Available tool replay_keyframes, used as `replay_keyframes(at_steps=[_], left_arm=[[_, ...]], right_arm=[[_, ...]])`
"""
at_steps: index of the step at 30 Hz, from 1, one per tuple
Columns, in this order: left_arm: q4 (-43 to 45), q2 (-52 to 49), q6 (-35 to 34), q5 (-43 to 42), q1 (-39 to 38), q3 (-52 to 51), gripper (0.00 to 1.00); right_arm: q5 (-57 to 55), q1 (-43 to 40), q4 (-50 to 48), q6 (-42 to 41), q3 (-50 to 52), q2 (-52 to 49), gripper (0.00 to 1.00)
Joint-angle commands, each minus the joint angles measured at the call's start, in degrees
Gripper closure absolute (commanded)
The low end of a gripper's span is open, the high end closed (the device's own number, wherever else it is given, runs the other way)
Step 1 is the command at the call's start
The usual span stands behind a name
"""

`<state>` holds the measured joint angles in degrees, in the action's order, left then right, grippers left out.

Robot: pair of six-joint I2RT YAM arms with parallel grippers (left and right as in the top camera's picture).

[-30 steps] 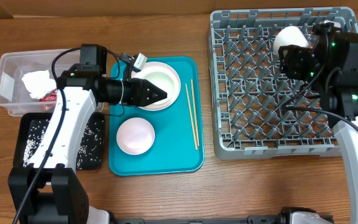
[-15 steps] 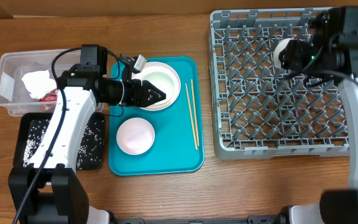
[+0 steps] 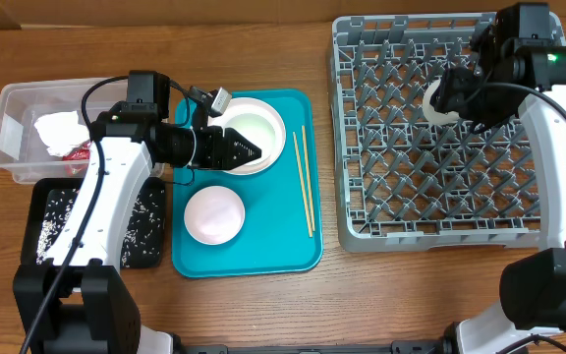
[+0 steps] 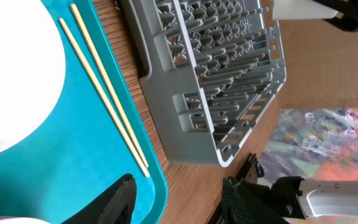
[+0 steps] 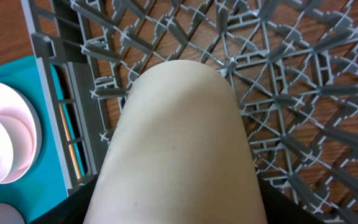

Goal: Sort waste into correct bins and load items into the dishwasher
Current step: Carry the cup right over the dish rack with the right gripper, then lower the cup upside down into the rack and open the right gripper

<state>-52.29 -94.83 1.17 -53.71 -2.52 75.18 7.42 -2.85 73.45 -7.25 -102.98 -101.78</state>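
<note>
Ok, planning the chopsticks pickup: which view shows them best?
Left wrist: the chopsticks appear large, two separate sticks side by side on the teal tray. Overhead shows them whole but thin and small. Right wrist gives at most a thin sliver past the dish rack wall.

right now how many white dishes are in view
3. Top dish on the tray, by the left fingers; lower dish on the tray too; held dish in the right fingers over the rack. Arms may hide more.

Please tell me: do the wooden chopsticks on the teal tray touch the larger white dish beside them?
Apart. The left wrist view shows a strip of teal tray between the chopsticks and the larger white dish along their whole length.
</note>
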Motion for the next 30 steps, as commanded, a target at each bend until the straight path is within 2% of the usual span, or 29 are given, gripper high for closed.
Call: replay_keyframes(at_steps=[1,11,24,30], left_arm=[[0.0,0.3,-0.1,0.3,-0.2,0.9,0.53],[-0.3,0.3,-0.1,0.4,-0.2,0.9,0.52],[-3.0,0.3,-0.1,5.0,-0.2,0.9,0.52],[-3.0,0.3,-0.1,6.3,-0.2,0.9,0.43]], right_arm=[[-0.4,0.5,0.7,0.2,-2.0,-0.9,0.9],[-5.3,3.0,0.6,0.0,0.6,-1.2,0.91],[-5.4,3.5,0.2,-0.2,5.4,-1.2,0.91],[-5.5,3.5,0.2,-0.2,6.3,-1.2,0.91]])
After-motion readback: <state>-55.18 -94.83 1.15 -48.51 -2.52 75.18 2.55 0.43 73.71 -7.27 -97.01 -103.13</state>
